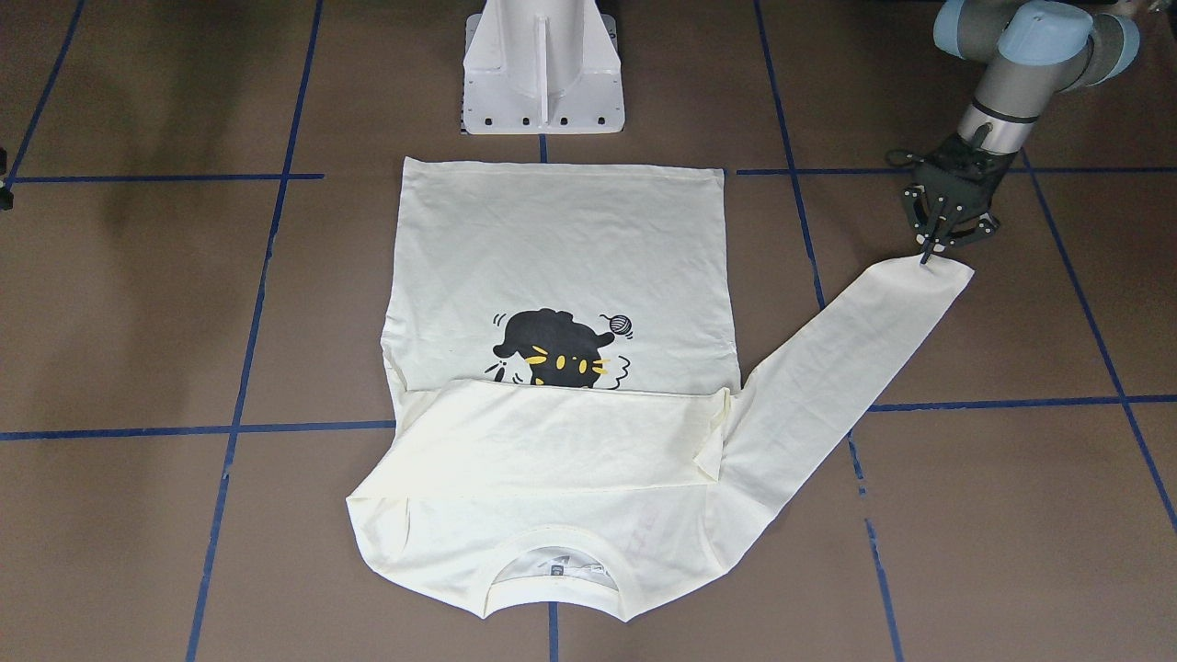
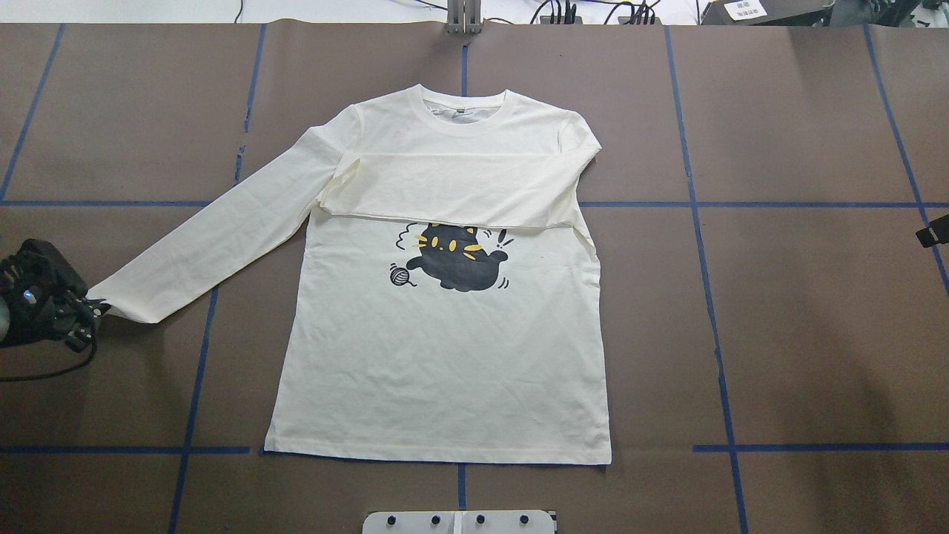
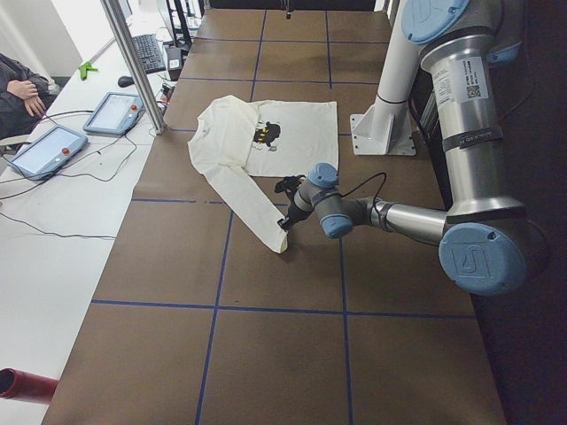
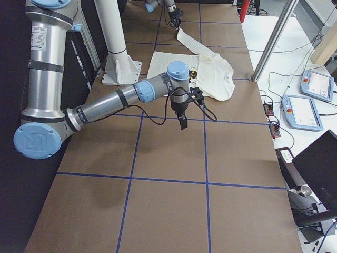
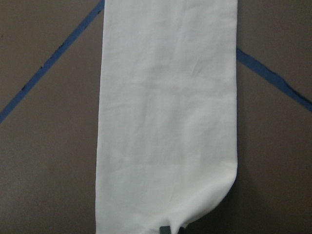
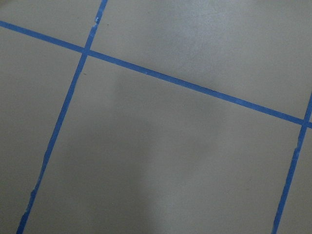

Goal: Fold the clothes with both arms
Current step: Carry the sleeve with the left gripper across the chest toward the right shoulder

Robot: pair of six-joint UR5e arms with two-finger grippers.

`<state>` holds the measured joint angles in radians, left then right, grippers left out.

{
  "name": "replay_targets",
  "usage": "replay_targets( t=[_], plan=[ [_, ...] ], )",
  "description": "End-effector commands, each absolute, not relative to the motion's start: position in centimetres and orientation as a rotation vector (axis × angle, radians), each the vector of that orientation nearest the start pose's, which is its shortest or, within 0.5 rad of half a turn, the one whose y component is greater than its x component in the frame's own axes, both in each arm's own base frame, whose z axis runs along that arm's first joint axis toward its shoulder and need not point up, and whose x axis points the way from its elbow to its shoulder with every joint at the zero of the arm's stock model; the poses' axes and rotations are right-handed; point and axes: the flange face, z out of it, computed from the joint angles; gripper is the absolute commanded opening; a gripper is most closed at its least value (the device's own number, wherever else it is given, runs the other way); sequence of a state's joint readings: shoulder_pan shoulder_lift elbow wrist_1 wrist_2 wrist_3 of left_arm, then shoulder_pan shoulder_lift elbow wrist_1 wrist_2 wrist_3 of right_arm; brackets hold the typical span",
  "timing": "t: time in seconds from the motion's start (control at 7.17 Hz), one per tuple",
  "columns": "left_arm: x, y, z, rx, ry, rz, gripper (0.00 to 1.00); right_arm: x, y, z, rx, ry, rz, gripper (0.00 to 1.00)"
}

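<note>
My left hand (image 1: 926,257) pinches the cuff (image 1: 947,273) — sleeve (image 1: 846,368) runs straight from it to the shirt (image 1: 561,248); right hand (image 4: 182,124) far off, grip unclear.

brown table (image 2: 815,334) gridded with blue tape lines (image 2: 815,448). white bench (image 3: 53,230) along its left end holds teach pendants (image 3: 44,150), keyboard (image 3: 149,53), cables. aluminium post (image 3: 135,62) at that edge.

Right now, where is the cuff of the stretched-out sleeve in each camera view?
Front-facing: cuff upper right.
Overhead: cuff far left.
Left side: cuff near centre.
Right side: cuff top middle.
Left wrist: cuff bottom centre.
Right wrist: not in it.
Landmark: left gripper at its edge.
</note>
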<state>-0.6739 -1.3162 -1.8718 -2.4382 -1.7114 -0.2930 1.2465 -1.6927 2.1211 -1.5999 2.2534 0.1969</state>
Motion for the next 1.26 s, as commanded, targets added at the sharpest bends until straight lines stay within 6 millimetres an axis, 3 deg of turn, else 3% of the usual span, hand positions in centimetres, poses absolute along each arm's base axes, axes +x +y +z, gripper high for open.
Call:
replay_targets(
  t=[0.0, 0.28, 0.42, 0.56, 0.7, 0.84, 0.98, 1.12],
  plan=[
    [25.8, -42.0, 48.3, 0.747, 0.603, 0.531, 0.0, -6.7, -42.9, 45.6, 0.195, -0.748, -0.251, 1.0],
    [29.0, -49.8, 37.3, 0.749, 0.579, 0.469, 0.0, -6.7, -43.4, 45.7, 0.196, -0.746, -0.246, 1.0],
    [31.0, -52.6, 30.2, 0.728, 0.567, 0.453, 0.0, -6.7, -43.6, 46.0, 0.192, -0.743, -0.24, 1.0],
    [31.8, -54.3, 24.3, 0.708, 0.57, 0.413, 0.0, -6.5, -43.7, 46.0, 0.194, -0.745, -0.236, 1.0],
    [34.2, -56.6, 16.9, 0.688, 0.617, 0.31, 0.0, -6.5, -43.7, 46.0, 0.192, -0.746, -0.233, 1.0],
    [37.0, -59.4, 10.8, 0.671, 0.654, 0.226, 0.0, -6.5, -43.7, 46.0, 0.191, -0.746, -0.23, 1.0],
    [41.2, -62.4, 5.4, 0.653, 0.65, 0.106, 0.0, -6.4, -43.8, 46.0, 0.191, -0.746, -0.225, 1.0],
    [46.6, -60.1, 2.6, 0.689, 0.63, 0.108, 0.0, -6.3, -43.8, 46.0, 0.192, -0.744, -0.224, 1.0]
  ],
)
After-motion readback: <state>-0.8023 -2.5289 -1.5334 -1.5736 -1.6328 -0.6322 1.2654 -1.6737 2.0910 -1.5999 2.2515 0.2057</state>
